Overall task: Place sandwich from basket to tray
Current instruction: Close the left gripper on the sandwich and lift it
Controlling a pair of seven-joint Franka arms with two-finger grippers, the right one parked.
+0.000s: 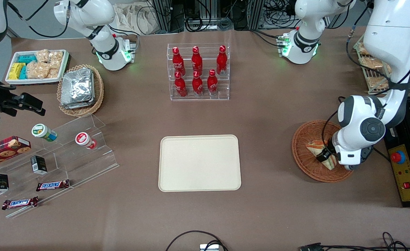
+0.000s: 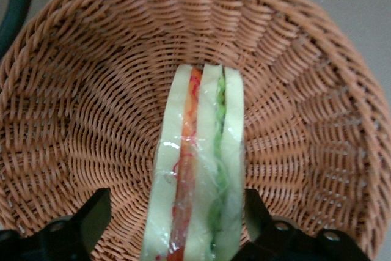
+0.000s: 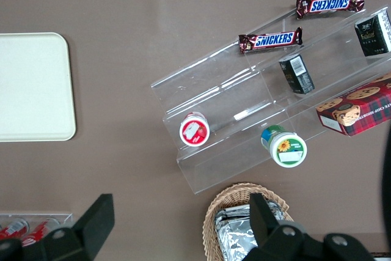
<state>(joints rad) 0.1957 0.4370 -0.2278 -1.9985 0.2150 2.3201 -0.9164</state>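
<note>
gripper (image 2: 177, 224) lowered into the basket (image 1: 304, 162), fingers (image 2: 91, 218) spread wide on either side of the sandwich (image 2: 198, 175), not yet pinching. sandwich resting on edge directly between them, likely for a grip across the bread faces. tray (image 1: 199, 163) well apart, bare.

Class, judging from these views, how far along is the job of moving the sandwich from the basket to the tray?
Done: the gripper is down inside the basket, with one open finger on each side of the sandwich. In hand: reaching for the sandwich, which lies in the basket, not lifted. Left: grasp it, lift it, carry it to the tray, which holds nothing, and release.
</note>
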